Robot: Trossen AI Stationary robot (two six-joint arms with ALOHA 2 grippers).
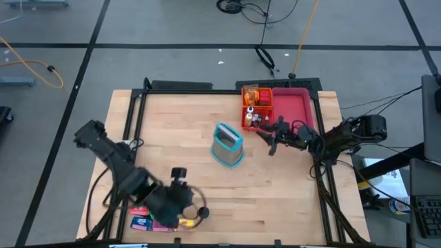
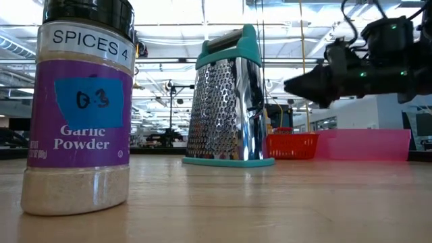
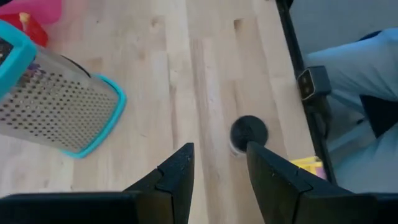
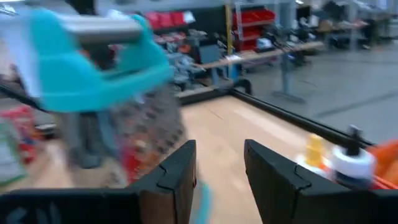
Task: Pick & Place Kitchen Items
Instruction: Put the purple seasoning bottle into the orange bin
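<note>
A garlic powder spice bottle (image 2: pixel 77 108) with a black cap (image 3: pixel 249 132) stands upright on its base near the table's near edge (image 1: pixel 203 213). My left gripper (image 3: pixel 221 171) is open just left of it (image 1: pixel 187 207), touching nothing; the cap shows beyond its fingertips. Small blue, pink and yellow boxes (image 1: pixel 162 222) lie under the left arm by the near edge. My right gripper (image 1: pixel 271 136) is open and empty, hovering (image 2: pixel 304 84) between the grater and the trays. Small bottles and jars (image 1: pixel 252 110) sit in the orange tray; some (image 4: pixel 348 165) show in the right wrist view.
A steel box grater with teal trim (image 1: pixel 227 145) stands upright mid-table (image 2: pixel 226 101), close to my right gripper. The orange tray (image 1: pixel 265 96) and the pink tray (image 1: pixel 295 105) sit at the far right. A black rail (image 3: pixel 292 43) edges the table. Bare wood lies between grater and bottle.
</note>
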